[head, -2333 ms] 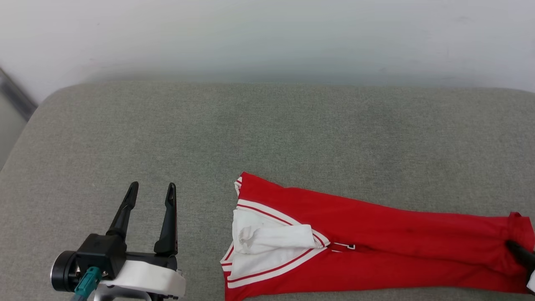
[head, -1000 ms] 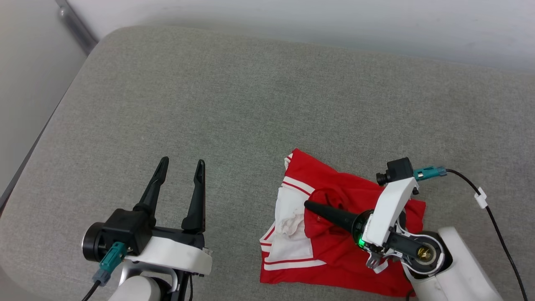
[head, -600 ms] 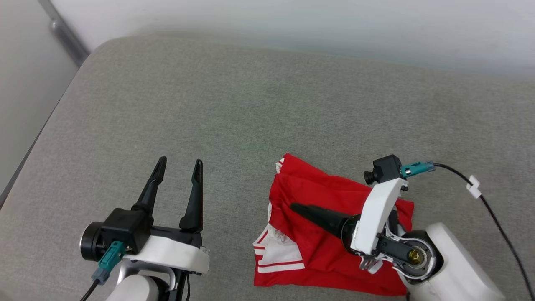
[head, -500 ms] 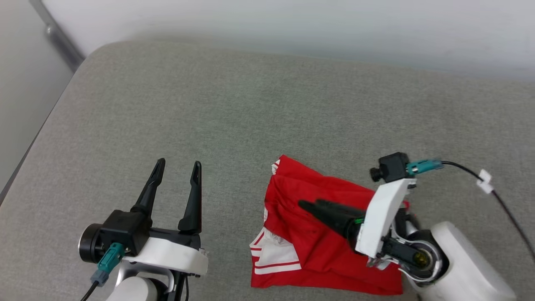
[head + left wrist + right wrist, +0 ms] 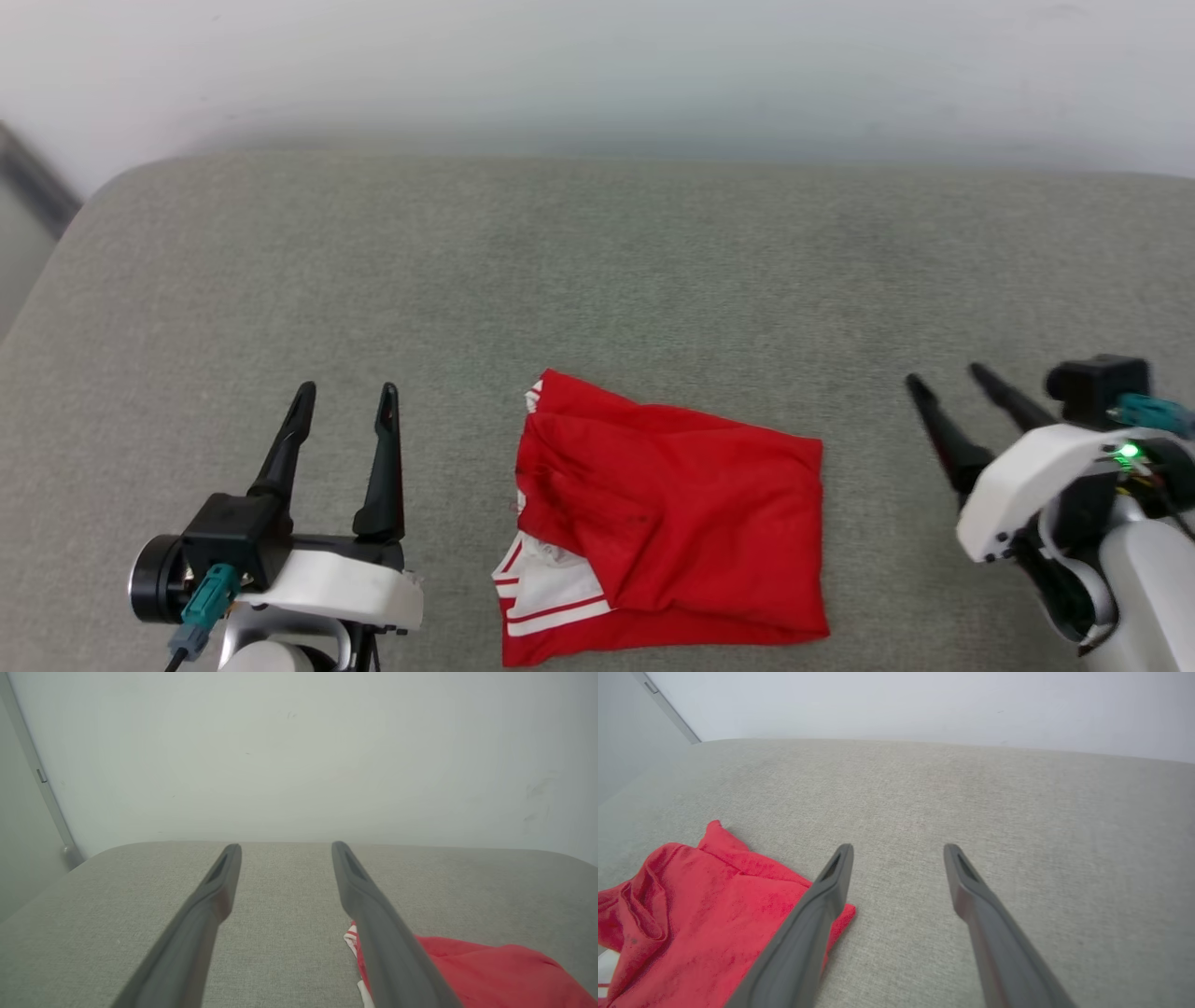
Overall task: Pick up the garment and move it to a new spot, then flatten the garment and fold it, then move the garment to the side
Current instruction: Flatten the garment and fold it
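The red jersey T-shirt (image 5: 667,541) is now found doubled over itself into a compact block. A second ago its right end was being carried leftward over the white sleeve by the right gripper (image 5: 943,373). That end has since been laid down and let go. The right gripper is drawn back to the right, its fingers spread wide and nothing held between them, well apart from the cloth. The left gripper (image 5: 346,387) is kept parked to the left, equally released and empty.

The fold is judged to be done, though a white sleeve and striped trim are left showing at the near left corner. Moving the shirt to the side is not yet begun.

The shirt is laid at the near middle of a grey woven cushion (image 5: 597,280). A plain pale wall (image 5: 597,65) is seen behind, and a grey metal rail (image 5: 42,788) at the far left.
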Robot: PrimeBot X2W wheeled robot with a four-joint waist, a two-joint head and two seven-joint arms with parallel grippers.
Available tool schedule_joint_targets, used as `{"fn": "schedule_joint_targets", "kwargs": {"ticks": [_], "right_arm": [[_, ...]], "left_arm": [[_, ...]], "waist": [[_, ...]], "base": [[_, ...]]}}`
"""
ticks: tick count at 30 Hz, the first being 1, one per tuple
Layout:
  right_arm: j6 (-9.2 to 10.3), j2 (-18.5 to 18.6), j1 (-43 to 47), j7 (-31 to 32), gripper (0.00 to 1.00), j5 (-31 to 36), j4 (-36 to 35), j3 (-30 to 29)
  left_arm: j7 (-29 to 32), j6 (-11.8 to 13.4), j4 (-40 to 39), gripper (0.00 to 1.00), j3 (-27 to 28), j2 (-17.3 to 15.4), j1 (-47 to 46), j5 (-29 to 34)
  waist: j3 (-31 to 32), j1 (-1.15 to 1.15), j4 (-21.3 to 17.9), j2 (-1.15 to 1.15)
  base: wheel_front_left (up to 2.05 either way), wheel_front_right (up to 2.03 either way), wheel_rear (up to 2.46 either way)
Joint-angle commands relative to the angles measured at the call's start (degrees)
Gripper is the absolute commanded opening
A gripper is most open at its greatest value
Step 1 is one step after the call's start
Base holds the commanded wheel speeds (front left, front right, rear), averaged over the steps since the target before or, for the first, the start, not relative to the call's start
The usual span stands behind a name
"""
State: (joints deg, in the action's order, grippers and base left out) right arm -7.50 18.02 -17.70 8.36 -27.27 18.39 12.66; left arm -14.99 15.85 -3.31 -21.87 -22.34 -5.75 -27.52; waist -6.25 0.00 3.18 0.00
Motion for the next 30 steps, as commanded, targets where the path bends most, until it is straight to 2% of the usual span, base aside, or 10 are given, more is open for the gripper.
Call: {"fn": "schedule_joint_targets", "kwargs": {"ticks": [1, 5, 9, 19, 30], "right_arm": [[0.03, -0.89, 1.33, -1.83, 1.00, 2.45, -1.54, -2.52], [0.03, -4.03, 5.74, -6.29, 1.00, 8.79, -7.63, -9.45], [0.03, -7.50, 10.20, -8.70, 1.00, 12.78, -15.22, -12.98], [0.03, -12.14, 21.51, -6.75, 1.00, 16.73, -27.41, -13.33], [0.03, -13.25, 23.83, -4.17, 1.00, 16.86, -31.05, -14.29]], "left_arm": [[-0.24, 0.34, 0.13, 1.00, 0.45, -0.27, 0.91, -0.24], [-0.20, 0.93, 0.11, 1.00, 1.05, -0.31, 2.47, 0.32], [-0.19, 1.59, 0.30, 1.00, 2.07, -0.41, 4.27, 0.32], [-0.19, 1.81, 2.01, 1.00, 3.58, 0.39, 8.71, -0.01], [-0.20, 0.98, 2.48, 1.00, 5.11, 2.02, 9.56, 1.34]], "waist": [[0.88, 0.00, -1.43, 0.00], [2.06, 0.00, -2.88, 0.00], [3.44, 0.00, -4.29, 0.00], [6.58, 0.00, -5.34, 0.00], [6.79, 0.00, -5.00, 0.00]], "base": [[0.00, 0.00, 0.00], [0.00, 0.00, 0.00], [0.00, 0.00, 0.00], [0.00, 0.00, 0.00], [0.00, 0.00, 0.00]]}}
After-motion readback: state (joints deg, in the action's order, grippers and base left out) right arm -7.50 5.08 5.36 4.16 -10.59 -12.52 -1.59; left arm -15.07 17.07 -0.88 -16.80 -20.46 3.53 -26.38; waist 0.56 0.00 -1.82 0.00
